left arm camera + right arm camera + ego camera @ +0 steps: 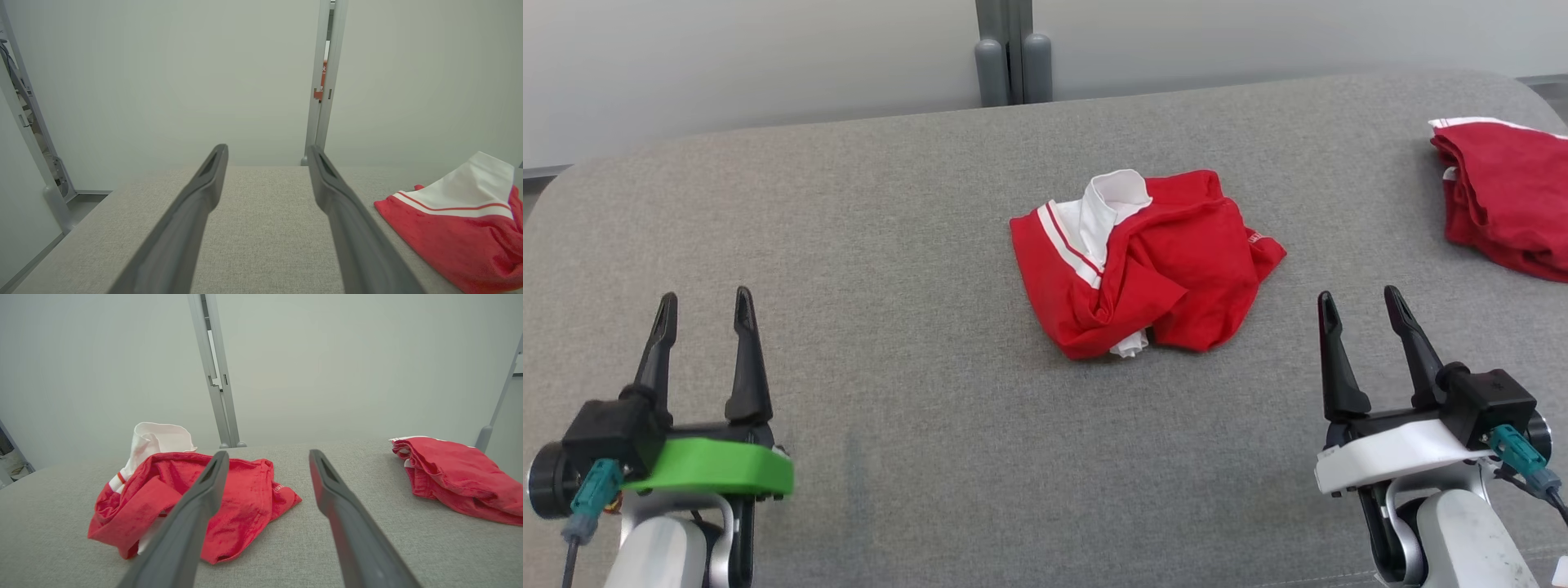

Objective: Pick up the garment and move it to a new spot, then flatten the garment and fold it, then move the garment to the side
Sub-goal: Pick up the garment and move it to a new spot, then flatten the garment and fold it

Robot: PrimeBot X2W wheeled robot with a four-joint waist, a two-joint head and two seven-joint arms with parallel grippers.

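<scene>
While the red garment (1147, 261) is lying crumpled in the middle of the table (890, 245), we are holding the left gripper (706, 296) and right gripper (1359, 294) spread apart, empty, nothing done yet.

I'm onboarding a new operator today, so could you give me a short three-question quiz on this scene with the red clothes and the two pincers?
1. True or false: the left pincer is shut on the crumpled garment.
2. Multiple choice: the second red garment lies on the grey surface at the robot's A) far right, B) far left, C) near edge, centre.
3. Fill in: the part standing up at the crumpled garment's far edge is ___ in colour.
Key: 1 false, it and the right pincer stand open, apart from the cloth; 2 A; 3 white.
</scene>
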